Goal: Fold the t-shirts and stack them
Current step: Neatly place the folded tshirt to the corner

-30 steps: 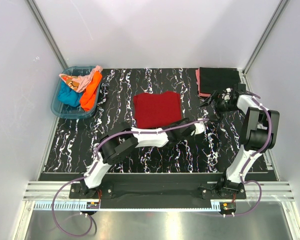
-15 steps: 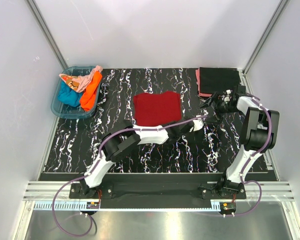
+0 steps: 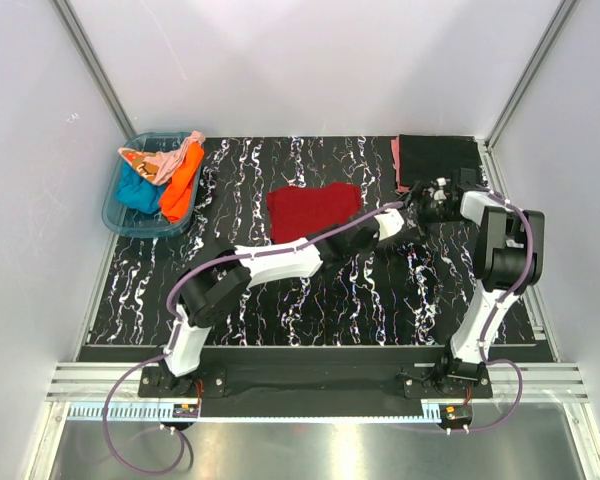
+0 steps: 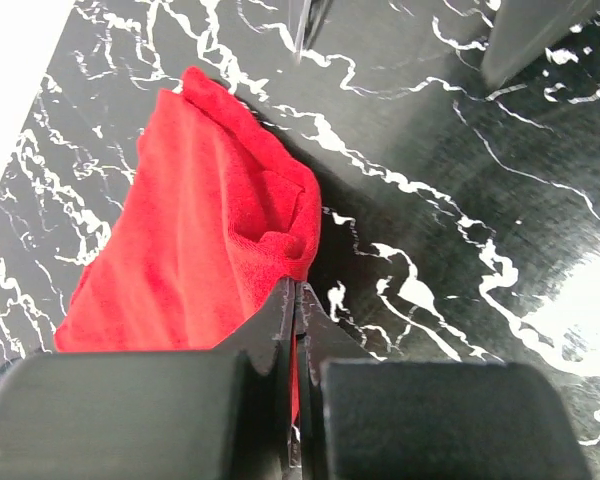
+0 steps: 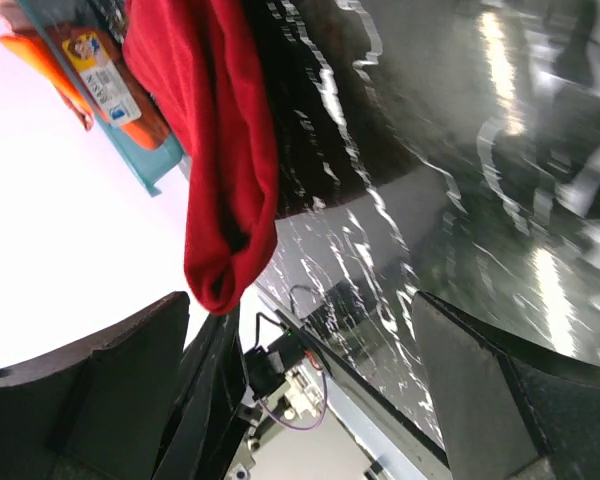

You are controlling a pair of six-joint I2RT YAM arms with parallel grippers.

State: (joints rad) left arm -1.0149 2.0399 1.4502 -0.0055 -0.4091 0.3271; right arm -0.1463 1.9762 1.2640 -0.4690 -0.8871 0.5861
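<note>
Left arm point(image 3: 280, 262) diagonal before red t-shirt point(image 3: 305, 205)

A black worktop point(image 3: 380, 310) veined with white marbling is lying inside a booth of plain white walls point(image 3: 310, 70). Aluminium posts point(image 3: 88, 62) are rising from its far corners. A slotted aluminium rail point(image 3: 310, 385) is running along the near edge, with a brushed metal surface point(image 3: 310, 445) showing beyond it. Light is glaring off the glossy worktop in bright patches point(image 4: 580, 305).

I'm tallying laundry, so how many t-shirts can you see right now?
6: a dark red one mid-table; black stacked on salmon pink, back right; teal, orange and pale peach in the blue tub, where more may be hidden.
</note>
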